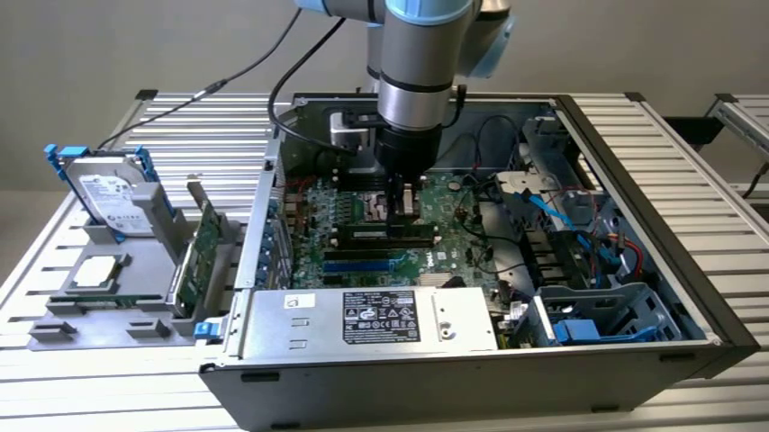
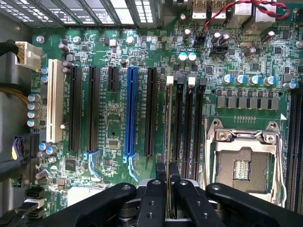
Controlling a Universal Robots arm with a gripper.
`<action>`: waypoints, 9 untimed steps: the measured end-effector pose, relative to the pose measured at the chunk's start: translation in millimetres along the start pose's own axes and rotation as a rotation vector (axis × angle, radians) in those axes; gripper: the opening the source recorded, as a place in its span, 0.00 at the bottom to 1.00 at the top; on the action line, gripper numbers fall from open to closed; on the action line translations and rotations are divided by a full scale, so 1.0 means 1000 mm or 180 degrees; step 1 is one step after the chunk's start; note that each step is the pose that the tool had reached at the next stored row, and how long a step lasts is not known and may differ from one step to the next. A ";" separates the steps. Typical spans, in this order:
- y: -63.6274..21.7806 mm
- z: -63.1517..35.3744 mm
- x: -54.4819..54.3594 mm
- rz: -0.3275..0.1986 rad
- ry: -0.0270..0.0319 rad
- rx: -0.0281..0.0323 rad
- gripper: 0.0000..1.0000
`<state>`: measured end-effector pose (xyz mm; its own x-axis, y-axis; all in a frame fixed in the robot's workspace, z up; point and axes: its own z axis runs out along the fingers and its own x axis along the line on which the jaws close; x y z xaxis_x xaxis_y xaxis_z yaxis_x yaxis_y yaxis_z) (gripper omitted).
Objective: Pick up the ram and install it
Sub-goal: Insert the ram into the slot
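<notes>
The ram [image 2: 168,137] shows edge-on as a thin strip running along a black memory slot [image 2: 180,123] beside the CPU socket [image 2: 242,165]. Its far end reaches a white latch [image 2: 170,80]. My gripper [image 2: 168,184] is shut on the ram's near part, one black finger [image 2: 156,194] on each side. In the exterior view the gripper [image 1: 405,214] points straight down into the open computer case [image 1: 673,297]. It stands over the motherboard's memory slots, with the ram [image 1: 384,232] lying low at slot level under it.
A silver hard drive with blue rails [image 1: 108,193], a green expansion card [image 1: 204,252] and a CPU chip [image 1: 96,270] rest on a grey fixture at the exterior view's left. The power supply [image 1: 384,317] fills the case's front. Blue cables [image 1: 553,211] and drive cages crowd the right side.
</notes>
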<state>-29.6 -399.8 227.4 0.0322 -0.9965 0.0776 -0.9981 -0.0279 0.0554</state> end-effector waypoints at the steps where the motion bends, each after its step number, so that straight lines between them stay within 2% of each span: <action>1: -0.0001 0.0010 0.000 -0.0001 0.0000 0.0000 0.14; 9: -0.0002 0.0023 0.000 -0.0007 0.0000 -0.0009 0.14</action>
<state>-29.6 -399.7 225.1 0.0344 -0.9964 0.0775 -0.9978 -0.0299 0.0584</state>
